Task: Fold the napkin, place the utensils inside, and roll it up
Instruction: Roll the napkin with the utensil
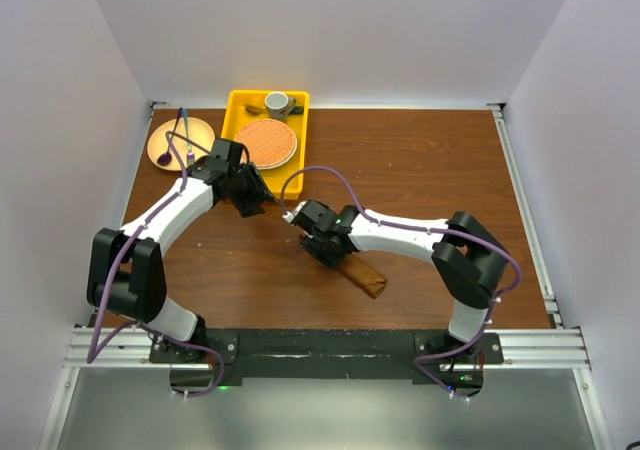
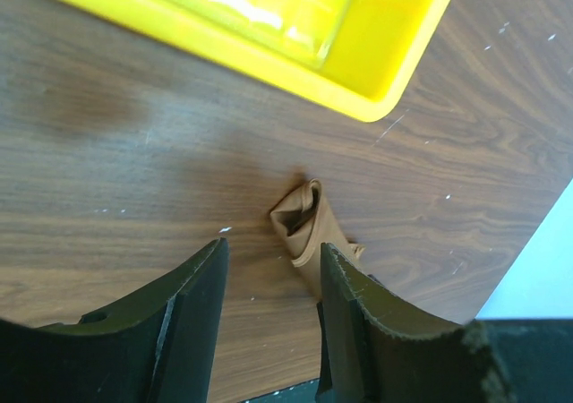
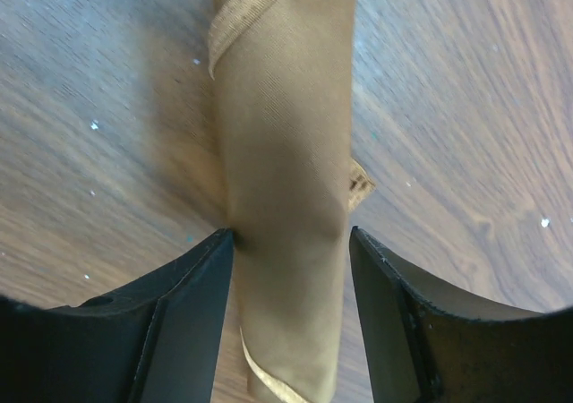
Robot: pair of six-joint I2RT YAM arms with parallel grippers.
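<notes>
Yellow tray (image 1: 236, 120) holds mat (image 1: 266, 143) and cup (image 1: 277, 102); both grippers part-open, right (image 3: 291, 269) straddling napkin (image 3: 286, 152).

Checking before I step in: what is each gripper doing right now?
Left gripper: open, empty, above the table beside the rolled napkin's end.
Right gripper: open, straddling the rolled napkin, not clamped.

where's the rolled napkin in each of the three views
Top external: the napkin lies below centre, partly under the right gripper.
Left wrist: its rolled end shows at centre, beyond the fingertips.
Right wrist: it runs top to bottom through the middle, between the fingers.
Shared landmark: the wooden table.
</notes>
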